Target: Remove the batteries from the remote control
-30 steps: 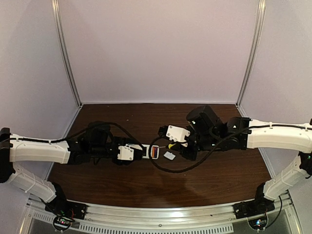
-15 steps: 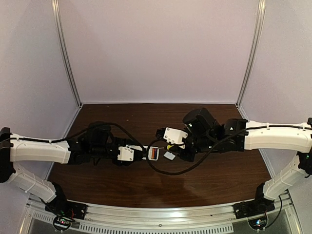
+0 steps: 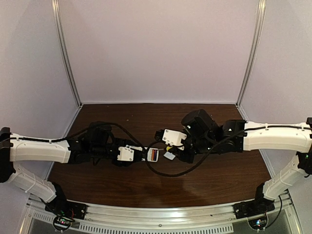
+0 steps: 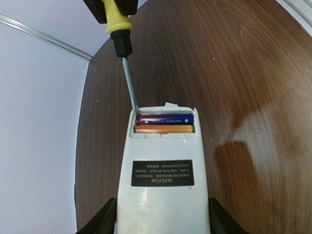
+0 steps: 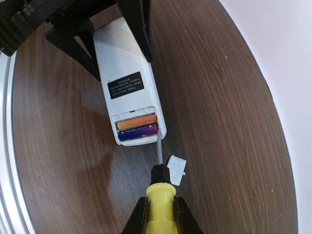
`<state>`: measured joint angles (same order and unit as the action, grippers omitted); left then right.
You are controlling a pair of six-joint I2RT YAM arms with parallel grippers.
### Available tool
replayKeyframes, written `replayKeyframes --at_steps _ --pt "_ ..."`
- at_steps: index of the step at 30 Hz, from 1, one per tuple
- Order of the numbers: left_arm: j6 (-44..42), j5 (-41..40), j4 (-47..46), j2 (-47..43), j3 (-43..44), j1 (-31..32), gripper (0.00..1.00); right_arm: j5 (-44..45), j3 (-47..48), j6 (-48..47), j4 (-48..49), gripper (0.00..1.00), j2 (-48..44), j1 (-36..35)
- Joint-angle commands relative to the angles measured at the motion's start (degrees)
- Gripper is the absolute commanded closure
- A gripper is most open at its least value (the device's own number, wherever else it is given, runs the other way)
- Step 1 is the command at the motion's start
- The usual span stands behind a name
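Note:
The white remote control (image 4: 163, 209) is held face down above the table, its battery bay open. My left gripper (image 4: 163, 222) is shut on its sides. In the bay lie two batteries side by side, a blue-purple one (image 5: 138, 132) at the end and an orange one (image 5: 136, 121) behind it. My right gripper (image 5: 160, 214) is shut on a yellow-handled screwdriver (image 5: 160, 195). Its metal tip rests at the bay's corner, against one end of the blue-purple battery (image 4: 165, 119). From above, the remote control (image 3: 146, 153) sits between the left gripper (image 3: 140, 153) and the right gripper (image 3: 169, 146).
A small white lid piece (image 5: 176, 170) lies on the dark wooden table (image 5: 234, 122) just beside the screwdriver shaft, close to the remote's open end. A black cable (image 3: 170, 171) loops below the right wrist. Walls enclose the table at the back and sides.
My right arm has slid left, carrying the screwdriver tip up to the remote's open bay. The left arm and remote have stayed still.

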<state>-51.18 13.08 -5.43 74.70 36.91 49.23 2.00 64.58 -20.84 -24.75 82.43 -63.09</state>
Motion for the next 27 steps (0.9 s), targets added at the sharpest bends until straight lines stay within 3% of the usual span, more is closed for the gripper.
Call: replayKeyframes --at_steps 1,27 --pt "0.9 3.8 -1.8 0.4 2.0 0.4 1.00 0.2 1.7 -0.4 0.6 1.00 1.0 -0.7" --pt "1.6 3.6 -2.1 1.4 2.1 0.4 1.00 4.3 3.2 -2.0 -3.4 1.00 5.2 -3.5"
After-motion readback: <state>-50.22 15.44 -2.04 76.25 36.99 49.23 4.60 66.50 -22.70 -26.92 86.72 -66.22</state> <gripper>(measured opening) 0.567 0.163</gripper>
